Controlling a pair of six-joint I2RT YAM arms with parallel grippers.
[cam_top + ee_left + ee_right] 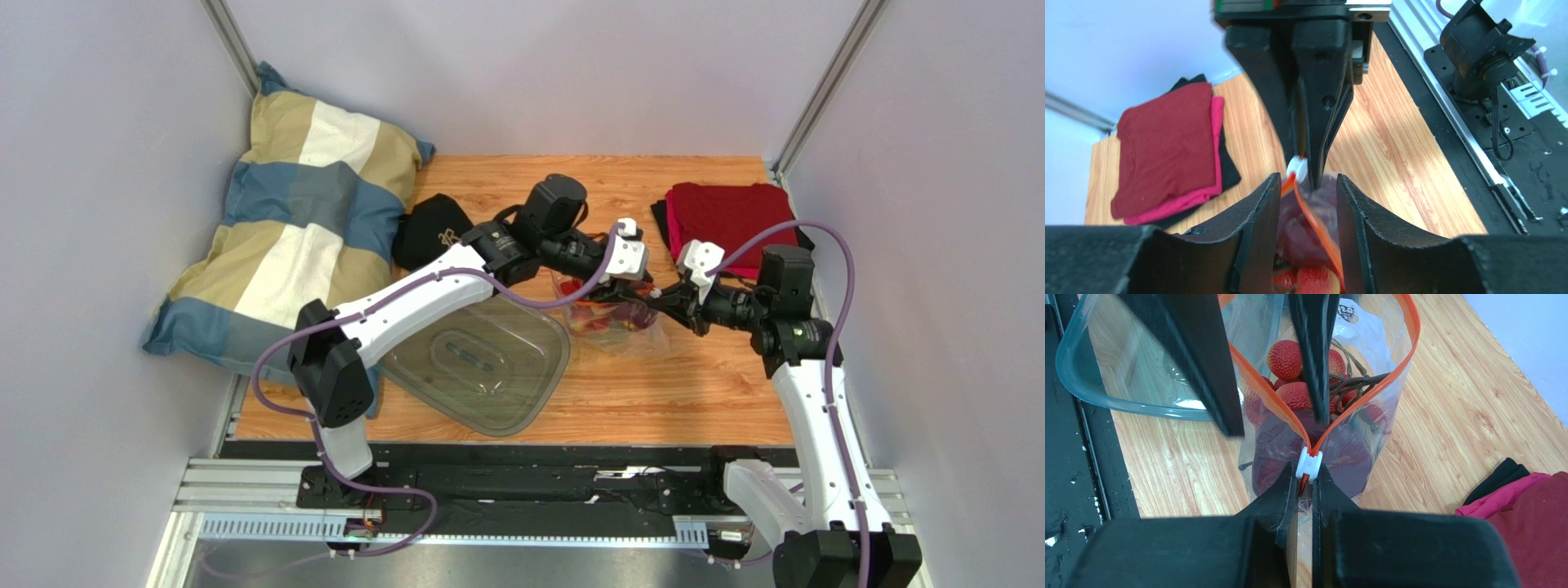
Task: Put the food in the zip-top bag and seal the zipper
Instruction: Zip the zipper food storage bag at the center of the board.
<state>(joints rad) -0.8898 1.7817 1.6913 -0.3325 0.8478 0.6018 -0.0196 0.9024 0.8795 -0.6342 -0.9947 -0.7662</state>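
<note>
Found a blue, cream and tan pillow (294, 233) slumped at the far left, partly over the left edge of the worktop (687, 392). Noted a small black fabric item (429, 230) just right of it, toward the back. Saw a clear tub (521, 386) lying on the wood nearer the front, partly under the left arm, its right rim just beside the zip-top bag (1385, 398).

Found the left pincer (1308, 179) reaching in from the left with its jaws apart, straddling one lip of the bag's mouth. Saw one finger outside the bag and the other down in the opening, with the orange-red zipper (1316, 225) running between them. Could not judge any contact between those fingers and the plastic.

Located the bag at mid-worktop, between the two pincers, its mouth mostly unzipped and spread into a wide loop. Made out inside it several small bumpy red fruits (1284, 358) on dark stems, and a dark red fruit (1275, 447) beyond them, toward the slider end.

Found the right pincer (1306, 481) pressed together and clamped on the zipper at the closed corner of the mouth, with the white slider (1309, 463) right at its fingertips.

Saw a folded dark red cloth (730, 218) at the right rear, stacked on pink and black layers, behind and to the right of the bag.
</note>
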